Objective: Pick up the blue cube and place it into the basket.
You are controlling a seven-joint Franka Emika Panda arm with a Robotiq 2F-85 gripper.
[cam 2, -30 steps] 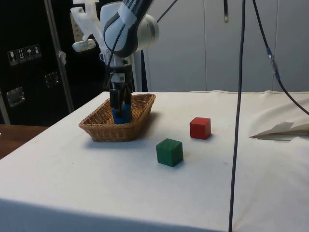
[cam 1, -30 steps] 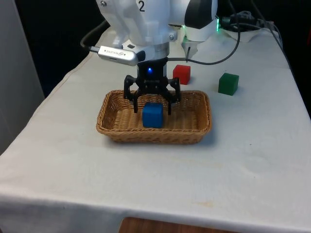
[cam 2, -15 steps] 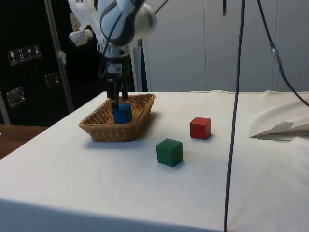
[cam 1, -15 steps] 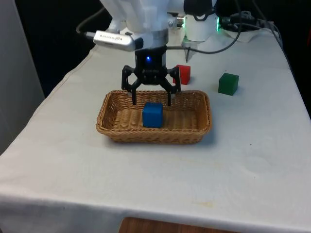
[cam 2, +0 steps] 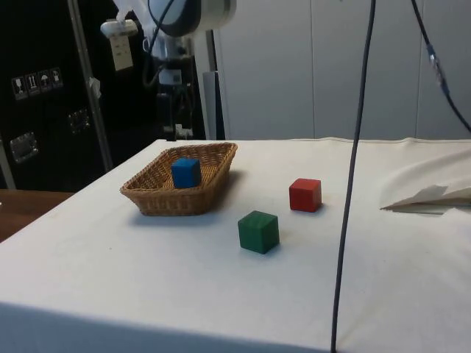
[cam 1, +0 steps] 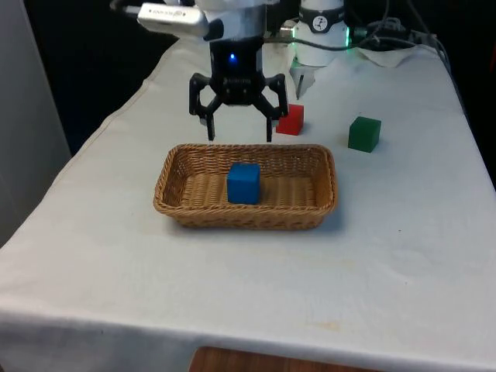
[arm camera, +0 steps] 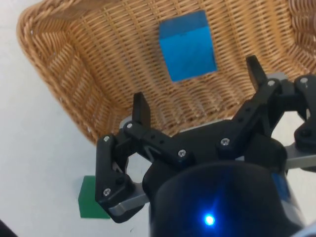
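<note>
Pincer: gripper (cam 1: 239, 138) hangs in the air above the far rim of the basket, its two black fingers spread wide apart and pointing down, with nothing between them.
Pincer, side view: the gripper (cam 2: 174, 131) sits clear above the basket's far end, apart from the wicker and from the cube.
Pincer, wrist view: the fingertips (arm camera: 141, 107) stand well apart over the woven floor, and the gap between them holds nothing.
Task's thing: blue cube (cam 1: 243, 183) rests on the floor of the basket, near the middle, touching neither long wall.
Blue cube, other views: it stands upright on the weave in the side view (cam 2: 186, 172); in the wrist view (arm camera: 187, 45) it lies beyond the open fingers, free of them.
Basket: shallow, oblong, tan wicker basket (cam 1: 172, 203) stands on the white cloth around the middle of the tabletop, its long sides running across the front view.
Basket, other views: its near wall shows in the side view (cam 2: 147, 198), and a rounded corner of its rim in the wrist view (arm camera: 37, 37).
Red cube: red cube (cam 1: 291, 119) sits on the cloth just past the basket's far rim, partly behind one finger in the front view; in the side view (cam 2: 305, 195) it stands apart from the basket.
Green cube: green cube (cam 1: 364, 133) lies near the red one, toward the front view's right edge of the tabletop, apart from the basket; see also (cam 2: 258, 232) and (arm camera: 92, 200).
Tabletop: white cloth (cam 1: 108, 263) covers it to every edge.
</note>
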